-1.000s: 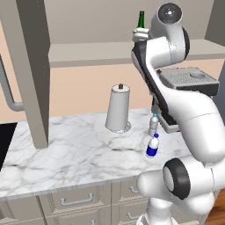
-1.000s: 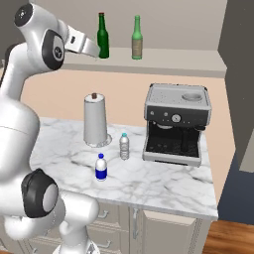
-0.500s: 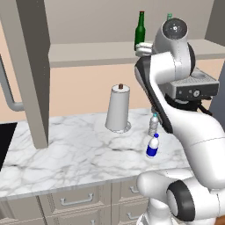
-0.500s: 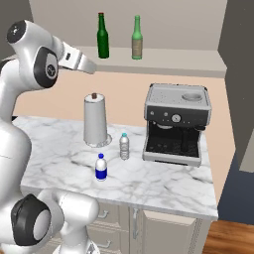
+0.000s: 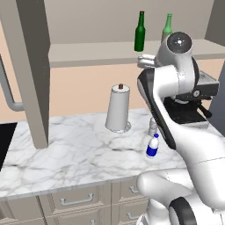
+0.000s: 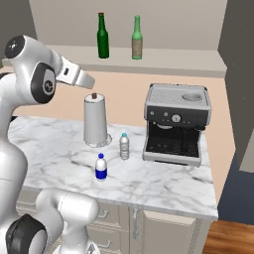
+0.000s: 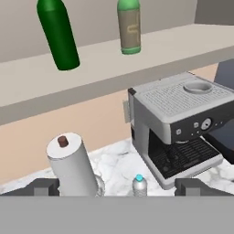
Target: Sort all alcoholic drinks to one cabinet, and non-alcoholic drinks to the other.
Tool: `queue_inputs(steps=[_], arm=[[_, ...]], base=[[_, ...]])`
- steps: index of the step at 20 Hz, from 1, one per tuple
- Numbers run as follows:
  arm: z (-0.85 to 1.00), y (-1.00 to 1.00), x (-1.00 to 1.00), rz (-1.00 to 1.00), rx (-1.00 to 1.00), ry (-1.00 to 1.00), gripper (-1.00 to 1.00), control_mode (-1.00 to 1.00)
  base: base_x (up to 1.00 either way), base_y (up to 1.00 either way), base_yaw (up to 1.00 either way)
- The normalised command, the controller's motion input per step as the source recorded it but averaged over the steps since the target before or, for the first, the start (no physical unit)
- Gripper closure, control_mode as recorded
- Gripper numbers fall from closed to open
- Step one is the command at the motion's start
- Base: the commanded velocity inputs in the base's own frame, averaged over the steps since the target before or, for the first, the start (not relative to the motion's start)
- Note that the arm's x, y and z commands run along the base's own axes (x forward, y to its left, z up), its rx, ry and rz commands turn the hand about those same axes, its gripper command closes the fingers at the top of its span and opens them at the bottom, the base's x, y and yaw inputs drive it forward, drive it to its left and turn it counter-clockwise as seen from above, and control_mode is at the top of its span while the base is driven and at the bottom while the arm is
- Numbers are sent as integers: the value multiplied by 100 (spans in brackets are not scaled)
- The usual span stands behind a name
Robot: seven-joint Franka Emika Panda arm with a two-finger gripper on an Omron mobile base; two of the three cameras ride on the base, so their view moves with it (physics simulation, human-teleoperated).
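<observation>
End effector (image 7: 117, 189) spread wide, empty. Dark green bottle (image 7: 58, 34) and olive bottle (image 7: 129, 27) upright on shelf (image 7: 91, 73) above and ahead. Clear bottle (image 7: 139, 185) just ahead below, on surface (image 6: 149, 176); blue-labelled bottle (image 6: 101, 167) nearby.

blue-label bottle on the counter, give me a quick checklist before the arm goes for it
1. Tool open and empty: ok.
2. Blue-label bottle upright on the counter: ok.
3. Blue-label bottle apart from the clear bottle and the paper towel roll: ok.
4. Tool near the blue-label bottle: not ok, it is up at shelf height.
5. Dark green bottle and olive bottle upright on the shelf: ok.
6. Which cabinet takes the soft drinks: cannot tell.
</observation>
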Motion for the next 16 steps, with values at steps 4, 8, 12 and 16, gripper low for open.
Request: queue_inputs(steps=[4,8,12,16], arm=[[-25,-1,-48,0,7,5,-100,-100],[-24,0,-47,0,7,7,-100,-100],[-24,-1,-52,0,8,7,-100,-100],[-25,0,-52,1,6,8,-100,-100]], base=[[0,0,0],[0,0,0],[0,0,0],[0,0,0]])
